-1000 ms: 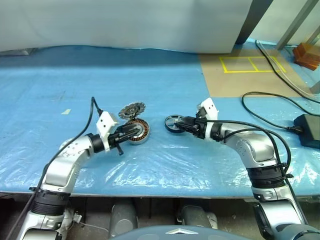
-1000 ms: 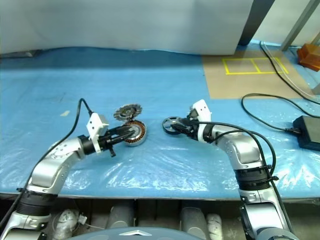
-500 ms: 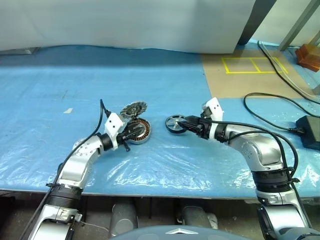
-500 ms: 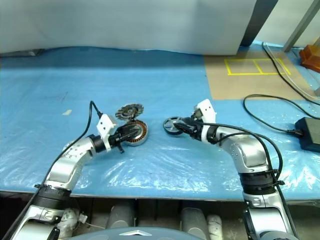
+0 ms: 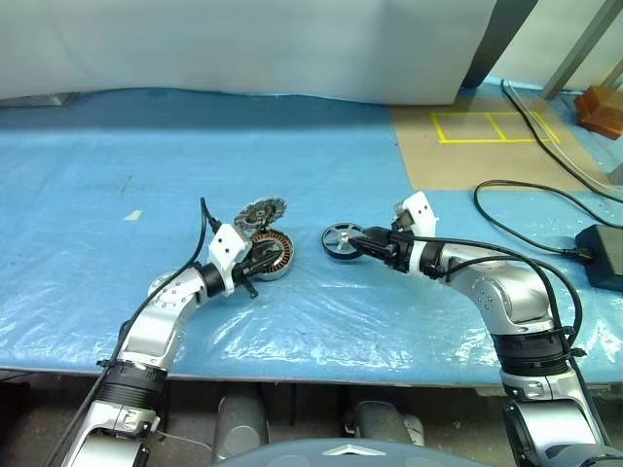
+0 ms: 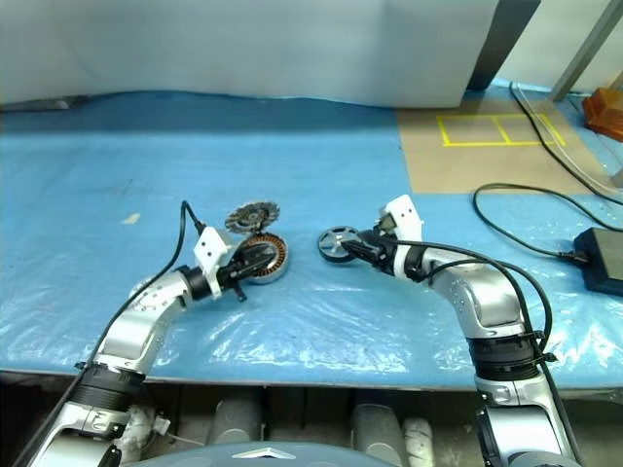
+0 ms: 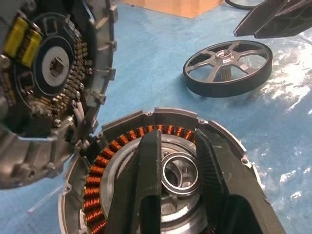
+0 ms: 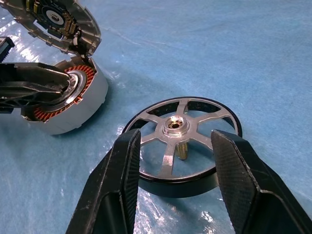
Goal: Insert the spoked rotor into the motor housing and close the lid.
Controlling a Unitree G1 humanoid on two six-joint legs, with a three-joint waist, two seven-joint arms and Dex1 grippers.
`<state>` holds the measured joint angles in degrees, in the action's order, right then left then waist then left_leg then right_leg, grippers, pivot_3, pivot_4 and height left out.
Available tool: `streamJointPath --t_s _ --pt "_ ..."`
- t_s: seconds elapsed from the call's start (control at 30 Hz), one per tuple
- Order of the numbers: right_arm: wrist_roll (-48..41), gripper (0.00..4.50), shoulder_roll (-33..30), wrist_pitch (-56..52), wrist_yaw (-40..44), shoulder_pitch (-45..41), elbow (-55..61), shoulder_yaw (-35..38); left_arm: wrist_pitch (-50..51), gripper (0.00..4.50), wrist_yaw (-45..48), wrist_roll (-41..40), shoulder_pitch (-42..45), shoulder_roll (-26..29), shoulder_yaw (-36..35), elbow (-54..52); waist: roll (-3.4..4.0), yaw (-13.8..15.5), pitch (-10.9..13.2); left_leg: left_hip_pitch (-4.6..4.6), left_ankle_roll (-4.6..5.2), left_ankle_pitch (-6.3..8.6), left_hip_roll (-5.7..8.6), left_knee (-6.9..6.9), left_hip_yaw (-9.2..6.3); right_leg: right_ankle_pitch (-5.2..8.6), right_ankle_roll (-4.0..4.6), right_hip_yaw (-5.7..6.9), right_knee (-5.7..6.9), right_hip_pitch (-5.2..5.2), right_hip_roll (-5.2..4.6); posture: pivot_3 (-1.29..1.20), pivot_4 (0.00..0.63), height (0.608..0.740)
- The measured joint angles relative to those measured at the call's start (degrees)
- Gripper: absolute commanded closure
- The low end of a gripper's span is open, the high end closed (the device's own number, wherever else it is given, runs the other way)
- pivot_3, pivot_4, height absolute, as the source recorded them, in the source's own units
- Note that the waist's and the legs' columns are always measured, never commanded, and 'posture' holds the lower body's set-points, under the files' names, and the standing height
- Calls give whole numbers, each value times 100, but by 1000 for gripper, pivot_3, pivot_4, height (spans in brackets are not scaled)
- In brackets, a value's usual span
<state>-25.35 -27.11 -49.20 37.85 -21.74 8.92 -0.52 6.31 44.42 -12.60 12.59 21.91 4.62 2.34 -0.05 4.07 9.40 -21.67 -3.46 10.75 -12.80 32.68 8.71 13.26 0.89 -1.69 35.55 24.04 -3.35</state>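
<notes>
The motor housing (image 5: 274, 257), a grey cylinder ringed with copper windings (image 7: 112, 156), lies on the blue sheet. Its lid (image 5: 258, 213) stands tilted up at the far side, showing its inner parts (image 7: 48, 63). My left gripper (image 7: 178, 139) lies across the housing's top, its fingers (image 7: 146, 165) clasping the central hub (image 7: 180, 175). To the right, the spoked rotor (image 8: 180, 131) rests on the sheet with its short shaft down. My right gripper (image 8: 175, 134) is open, its tips over the rotor, one on either side of its hub.
A blue plastic sheet (image 5: 321, 321) covers the table. A brown board with yellow tape (image 5: 477, 136) lies at the back right. Black cables (image 5: 516, 199) and a black power brick (image 5: 602, 255) sit to the right of my right arm.
The head view has shifted slightly. My left hand has edged forward and down at the housing, its elbow drawn in. The right gripper, rotor and lid have kept still.
</notes>
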Motion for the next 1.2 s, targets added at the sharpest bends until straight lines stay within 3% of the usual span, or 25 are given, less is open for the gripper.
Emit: streamJointPath --t_s 0.5,0.77,1.0,1.2 --pt "86 2118 1 13 -75 30 0 -43 -99 3823 -103 7 125 -85 -47 351 0 0 0 1 0 0 0 6 -1 0 0 0 4 -2 -1 0 150 740" --pt "138 2118 1 19 -130 95 0 -52 1 1169 -48 7 181 -115 -15 345 0 -9 0 5 0 0 -1 6 -1 0 0 -2 6 -3 1 0 150 740" --pt "83 2118 43 14 -100 95 16 -52 269 1169 -29 -231 132 26 -222 156 0 -5 0 -1 0 0 0 5 -1 0 0 -1 3 0 0 0 150 740" --pt "-264 2118 32 -17 202 -18 316 -16 1063 1169 290 -1191 -594 570 -633 -1537 1 -18 0 0 -1 1 -1 -6 0 1 1 0 -3 2 1 0 150 740"
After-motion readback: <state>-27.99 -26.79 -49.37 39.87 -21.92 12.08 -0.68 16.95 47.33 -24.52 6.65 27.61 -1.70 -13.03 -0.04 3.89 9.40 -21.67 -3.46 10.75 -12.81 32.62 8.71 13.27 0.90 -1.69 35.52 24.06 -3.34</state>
